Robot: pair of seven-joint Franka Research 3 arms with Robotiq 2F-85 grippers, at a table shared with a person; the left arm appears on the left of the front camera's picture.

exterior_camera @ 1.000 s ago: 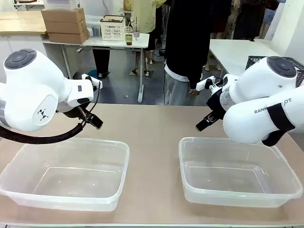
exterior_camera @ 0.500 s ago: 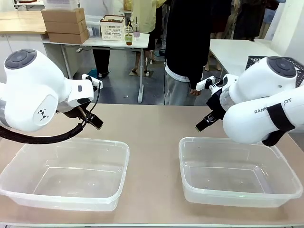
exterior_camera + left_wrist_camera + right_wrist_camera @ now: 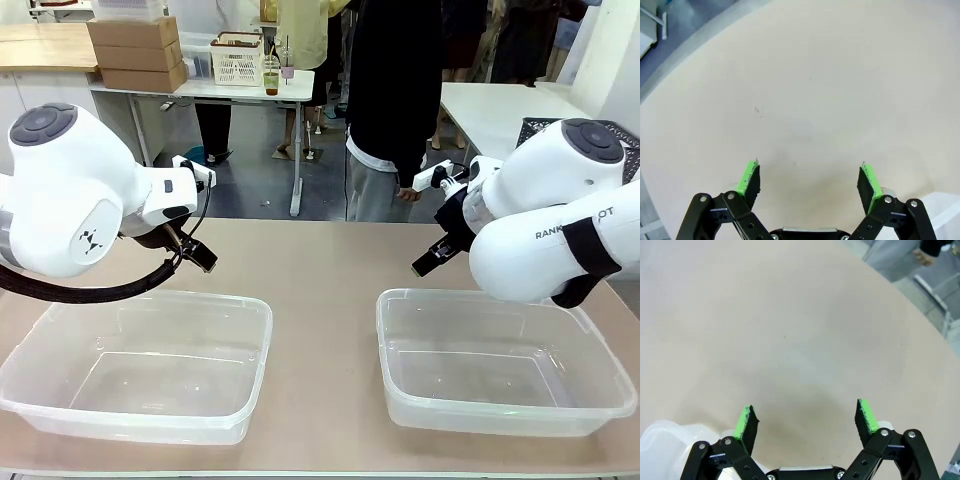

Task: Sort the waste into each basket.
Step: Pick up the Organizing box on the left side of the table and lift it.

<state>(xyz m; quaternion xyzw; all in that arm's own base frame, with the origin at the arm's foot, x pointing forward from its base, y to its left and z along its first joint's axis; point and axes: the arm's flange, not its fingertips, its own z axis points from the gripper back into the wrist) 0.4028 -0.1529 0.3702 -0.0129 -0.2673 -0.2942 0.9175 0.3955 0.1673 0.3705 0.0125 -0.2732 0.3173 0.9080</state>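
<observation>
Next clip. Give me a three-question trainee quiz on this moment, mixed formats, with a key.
1. True or false: the left tub holds a can.
2. Pick one: the left tool is A) open, B) shut on a bottle, C) shut on nothing.
3. Fill in: the right tool hangs over the bare ____.
Key: 1 false; 2 A; 3 table.

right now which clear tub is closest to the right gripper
The right-hand tub; its far corner sits close by the right gripper, while the other tub lies by the left arm.
</observation>
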